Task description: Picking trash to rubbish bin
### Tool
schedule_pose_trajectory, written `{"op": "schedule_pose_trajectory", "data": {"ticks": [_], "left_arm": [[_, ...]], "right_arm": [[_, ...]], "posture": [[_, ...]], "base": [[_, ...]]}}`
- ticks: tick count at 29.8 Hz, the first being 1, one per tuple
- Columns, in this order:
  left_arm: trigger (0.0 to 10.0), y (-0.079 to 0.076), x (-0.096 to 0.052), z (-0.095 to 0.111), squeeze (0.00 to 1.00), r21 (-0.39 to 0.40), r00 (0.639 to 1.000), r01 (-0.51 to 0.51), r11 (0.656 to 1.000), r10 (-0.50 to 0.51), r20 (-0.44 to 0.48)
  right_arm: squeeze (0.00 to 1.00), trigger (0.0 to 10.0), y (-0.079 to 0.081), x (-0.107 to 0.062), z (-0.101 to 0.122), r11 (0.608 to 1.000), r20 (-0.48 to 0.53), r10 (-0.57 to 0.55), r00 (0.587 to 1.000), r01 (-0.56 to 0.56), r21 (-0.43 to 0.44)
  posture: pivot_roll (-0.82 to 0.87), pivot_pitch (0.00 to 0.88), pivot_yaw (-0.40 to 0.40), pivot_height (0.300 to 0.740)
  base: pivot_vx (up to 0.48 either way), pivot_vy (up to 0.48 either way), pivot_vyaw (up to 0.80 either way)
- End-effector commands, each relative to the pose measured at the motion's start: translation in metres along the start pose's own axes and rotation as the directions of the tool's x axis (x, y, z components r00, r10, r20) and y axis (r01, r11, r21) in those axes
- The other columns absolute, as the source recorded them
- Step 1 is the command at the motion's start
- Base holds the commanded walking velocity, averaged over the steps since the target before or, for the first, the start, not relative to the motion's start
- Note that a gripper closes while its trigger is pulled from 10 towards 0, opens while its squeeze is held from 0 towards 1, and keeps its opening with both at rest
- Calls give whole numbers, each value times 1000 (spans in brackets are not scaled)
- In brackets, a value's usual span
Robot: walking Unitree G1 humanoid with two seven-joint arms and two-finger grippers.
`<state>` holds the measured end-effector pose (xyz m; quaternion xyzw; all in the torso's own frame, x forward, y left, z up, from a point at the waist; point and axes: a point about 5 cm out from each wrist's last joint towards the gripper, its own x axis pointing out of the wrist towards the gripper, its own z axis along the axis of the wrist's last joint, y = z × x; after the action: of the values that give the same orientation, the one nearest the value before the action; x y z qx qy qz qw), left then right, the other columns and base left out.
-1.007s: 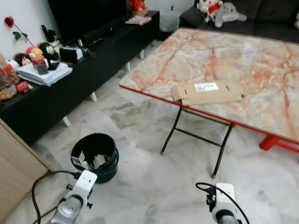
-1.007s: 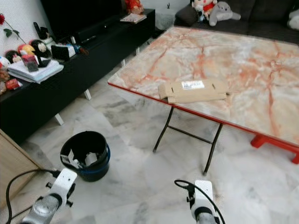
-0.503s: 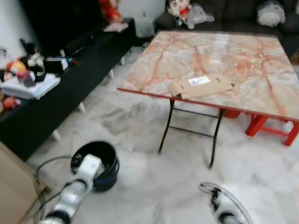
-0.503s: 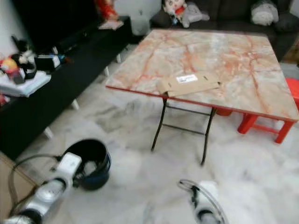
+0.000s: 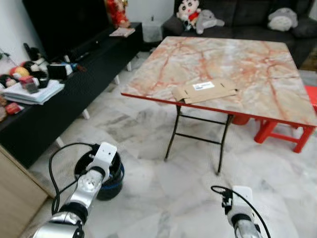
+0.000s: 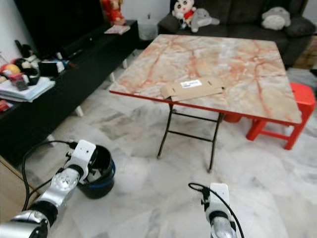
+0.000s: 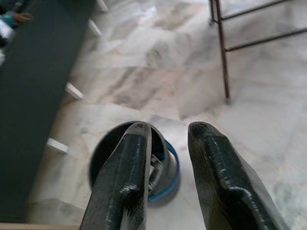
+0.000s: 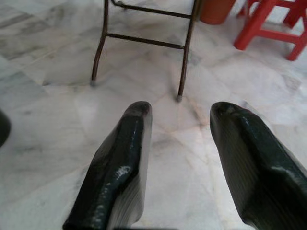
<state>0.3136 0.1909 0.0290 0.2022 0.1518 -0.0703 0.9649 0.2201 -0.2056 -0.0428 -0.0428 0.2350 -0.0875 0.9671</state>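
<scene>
A flattened cardboard box [image 5: 204, 91] with a white label lies near the front edge of the marble-patterned folding table [image 5: 237, 59]. A black rubbish bin [image 6: 99, 171] with a blue band stands on the floor at the left, with pale scraps inside. My left arm [image 5: 94, 173] is raised over the bin. Its gripper [image 7: 165, 143] is open and empty, with the bin [image 7: 163, 165] below the fingers. My right arm [image 5: 240, 210] hangs low at the bottom. Its gripper [image 8: 180, 124] is open and empty above bare floor.
A long black TV cabinet [image 5: 59, 99] with books and figurines runs along the left wall. A red stool [image 6: 290, 106] stands at the table's right, and a dark sofa [image 5: 237, 15] with plush toys is behind it. A wooden panel [image 5: 12, 198] is at the lower left.
The camera has swung and pulled back, so the whole table and the red stool now show. My left arm has lifted up over the bin.
</scene>
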Motion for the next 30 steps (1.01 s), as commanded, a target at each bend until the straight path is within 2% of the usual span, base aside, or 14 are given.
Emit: {"op": "schedule_pose_trajectory", "data": {"ticks": [1, 8, 13, 14, 16, 19, 26, 28, 30], "left_arm": [[10000, 1, 2, 5, 0, -7, 1000, 1, 1000, -1, 23], [10000, -1, 2, 8, 0, -23, 999, 5, 1000, -4, 44], [10000, -2, 3, 19, 0, -30, 994, -5, 1000, 8, 109], [10000, -2, 4, 27, 0, -25, 988, -12, 1000, 16, 157], [10000, -2, 4, 30, 0, -24, 985, -15, 1000, 18, 171], [10000, -4, 7, 45, 0, -40, 973, -24, 999, 33, 230], [10000, -7, 10, 64, 0, -33, 951, -14, 999, 23, 308], [10000, -7, 11, 73, 0, -39, 940, -15, 999, 27, 341], [10000, -8, 11, 77, 0, -43, 934, -10, 999, 25, 356]], "right_arm": [[0, 10000, -1, 3, 7, 1000, 29, -5, 1000, 5, 11], [0, 10000, 1, 6, 16, 1000, 71, 7, 997, -7, 6], [0, 10000, 2, 12, 36, 1000, 157, 10, 988, -11, 4], [0, 10000, 4, 14, 47, 1000, 210, 18, 977, -20, 10], [0, 10000, 5, 15, 51, 1000, 226, 20, 974, -23, 13], [0, 10000, 12, 19, 77, 999, 331, 42, 943, -46, 5], [0, 10000, 19, 21, 118, 997, 470, 57, 881, -75, 19], [0, 10000, 21, 20, 133, 996, 523, 58, 850, -86, 29], [0, 10000, 22, 19, 138, 996, 538, 61, 841, -89, 26]], "posture": [[148, 33, 50, 740], [150, 32, 48, 740], [149, 29, 49, 740], [150, 27, 46, 740], [150, 27, 46, 740], [152, 27, 43, 740], [154, 30, 39, 740], [155, 29, 37, 740], [154, 29, 37, 740]], "base": [[424, 0, 0], [424, 0, 0], [425, 0, 0], [424, 0, 0], [424, 0, 0], [428, 0, 0], [428, 0, 0], [424, 0, -741], [426, 0, -800]]}}
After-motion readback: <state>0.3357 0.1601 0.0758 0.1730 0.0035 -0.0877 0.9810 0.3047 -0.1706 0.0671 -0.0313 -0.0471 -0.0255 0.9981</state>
